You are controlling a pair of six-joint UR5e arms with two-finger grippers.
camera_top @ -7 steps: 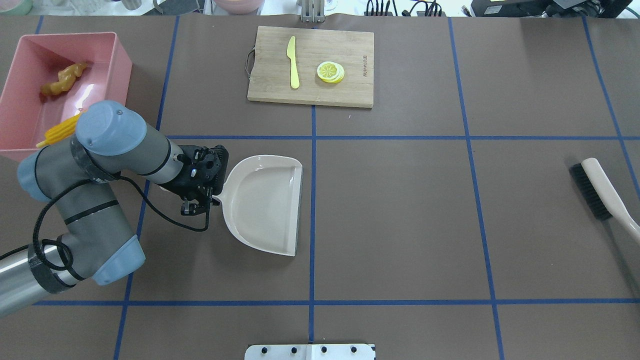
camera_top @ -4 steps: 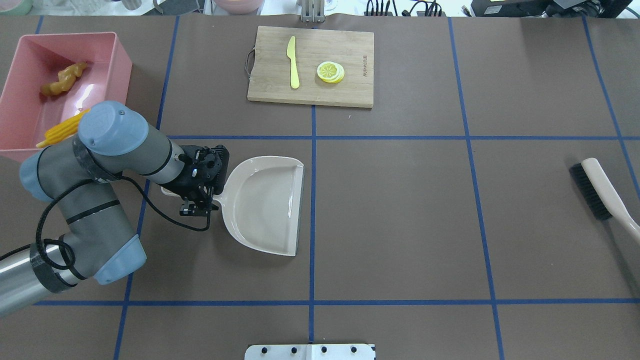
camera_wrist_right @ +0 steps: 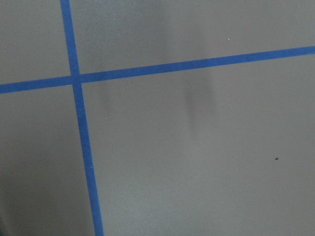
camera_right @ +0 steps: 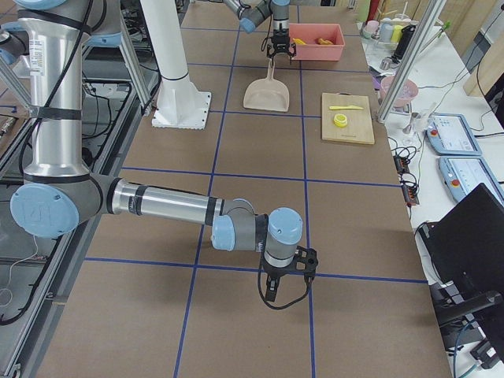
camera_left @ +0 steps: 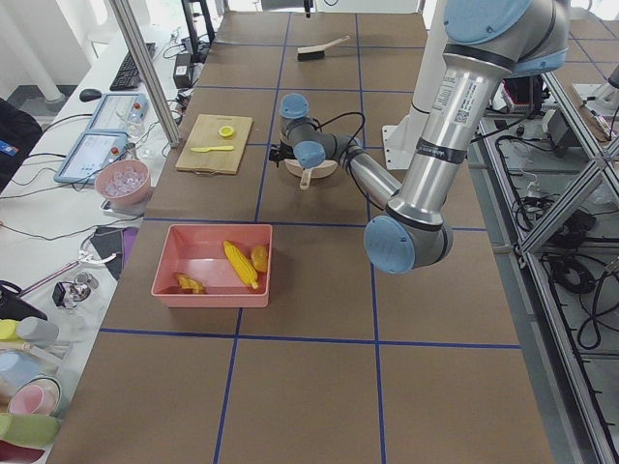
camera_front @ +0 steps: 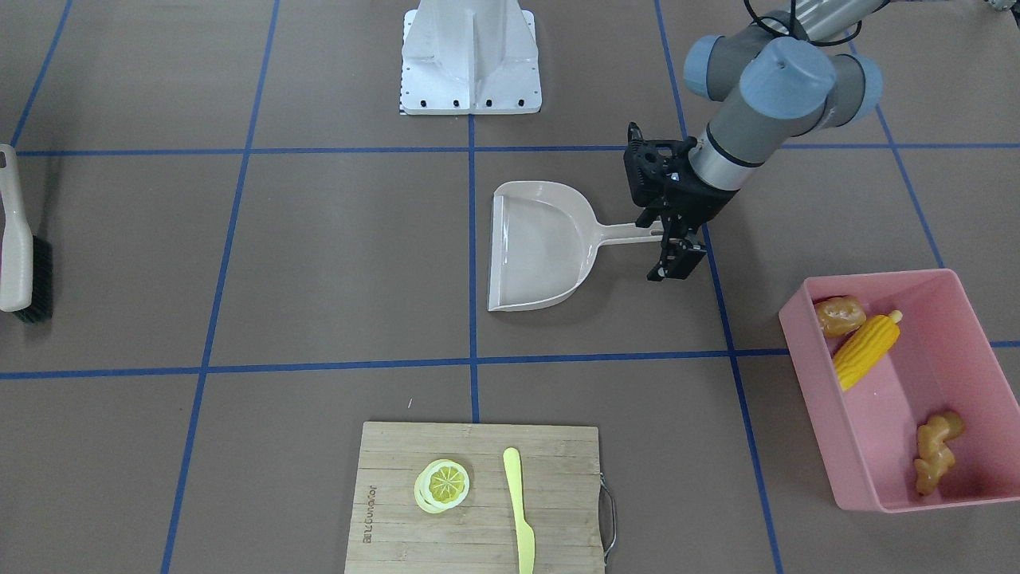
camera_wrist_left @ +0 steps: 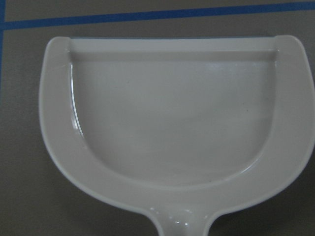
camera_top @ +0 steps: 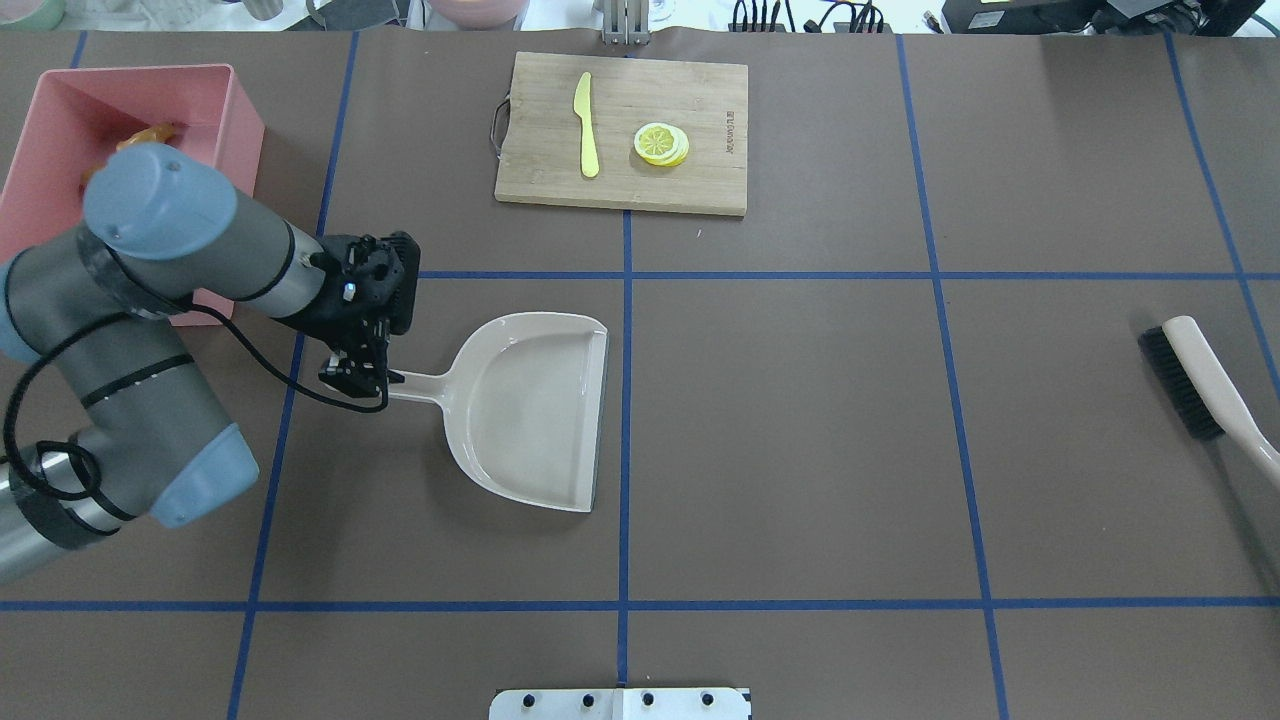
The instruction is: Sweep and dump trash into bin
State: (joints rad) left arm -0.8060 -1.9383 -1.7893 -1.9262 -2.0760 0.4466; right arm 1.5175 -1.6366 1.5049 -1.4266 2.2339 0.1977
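Left end effector jaws apart; smooth pink bin holds trash

The left end effector angles downward, jaws apart, its forearm stretched outward. The right end effector hangs low, aimed down; its jaws are wide open.

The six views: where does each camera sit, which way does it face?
Front-facing: across the table, facing the robot; left arm, dustpan.
Overhead: behind the robot, looking down; left arm.
Exterior left: table's left end; left arm, bin.
Exterior right: opposite end; right arm near.
Left wrist: onto the dustpan; no jaws.
Right wrist: table surface only; no jaws.
Shared: front-facing and overhead show the cutting board.
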